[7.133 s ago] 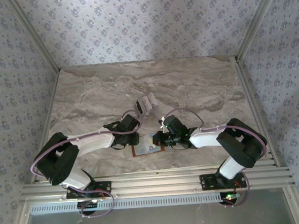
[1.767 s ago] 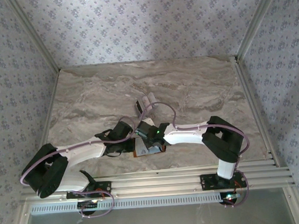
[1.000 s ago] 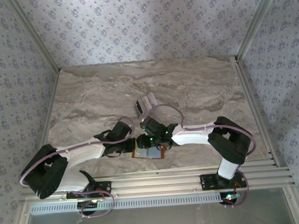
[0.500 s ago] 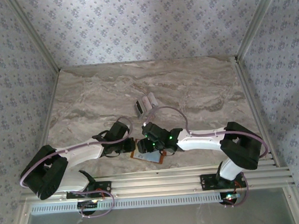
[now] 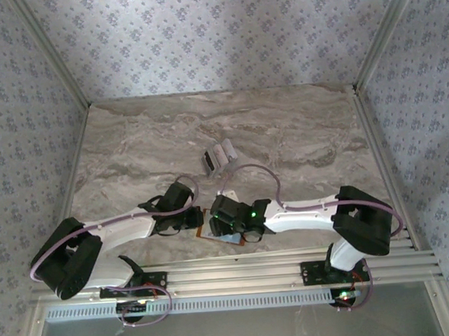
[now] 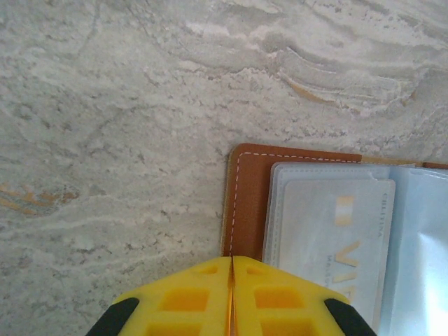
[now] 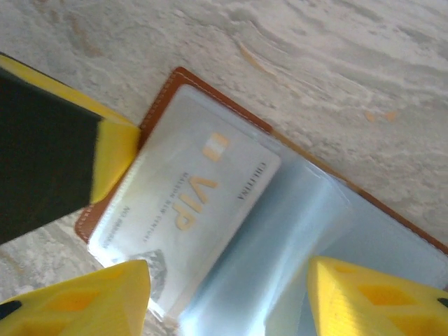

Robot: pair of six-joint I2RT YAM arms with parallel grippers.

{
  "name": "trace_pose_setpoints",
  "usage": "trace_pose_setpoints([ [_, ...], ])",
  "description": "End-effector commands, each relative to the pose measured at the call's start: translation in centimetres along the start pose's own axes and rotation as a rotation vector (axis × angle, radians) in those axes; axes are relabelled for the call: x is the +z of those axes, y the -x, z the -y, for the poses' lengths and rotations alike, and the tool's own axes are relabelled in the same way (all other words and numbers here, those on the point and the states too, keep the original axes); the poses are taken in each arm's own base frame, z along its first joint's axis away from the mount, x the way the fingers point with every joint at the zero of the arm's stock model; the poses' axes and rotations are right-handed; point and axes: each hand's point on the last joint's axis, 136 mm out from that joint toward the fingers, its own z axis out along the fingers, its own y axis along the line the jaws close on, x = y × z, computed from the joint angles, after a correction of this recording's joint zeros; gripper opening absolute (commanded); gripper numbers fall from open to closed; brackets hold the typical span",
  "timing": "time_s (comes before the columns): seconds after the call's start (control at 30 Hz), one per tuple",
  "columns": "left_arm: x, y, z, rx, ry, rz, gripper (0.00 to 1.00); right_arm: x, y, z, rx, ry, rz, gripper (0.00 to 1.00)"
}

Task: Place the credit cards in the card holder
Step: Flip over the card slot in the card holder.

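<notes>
The tan card holder lies open and flat near the table's front edge, its brown rim just showing under the arms. A pale card marked VIP sits inside its left clear pocket. My right gripper hovers right over the open holder with its yellow fingers wide apart and nothing between them. My left gripper is shut, its tips resting on the holder's brown left edge. The remaining credit cards lie in a small cluster farther back on the table.
The marble table is walled by patterned panels on three sides. An aluminium rail runs along the near edge by the arm bases. Both arms crowd over the holder at front centre.
My right gripper's jaws have spread apart and it has shifted toward the near edge over the holder. The left gripper has stayed on the holder's edge.
</notes>
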Motion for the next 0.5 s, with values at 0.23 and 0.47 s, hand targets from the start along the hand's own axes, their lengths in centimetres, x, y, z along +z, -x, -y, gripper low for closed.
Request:
trace_pose_setpoints([
  [0.23, 0.3, -1.6, -1.0, -0.018, 0.022, -0.06, 0.1, -0.5, -2.0, 1.6, 0.106, -0.008, -0.003, 0.55],
  [0.47, 0.4, -1.7, -1.0, -0.019, 0.02, -0.063, 0.1, -1.0, -1.1, 0.5, 0.099, 0.052, 0.036, 0.49],
])
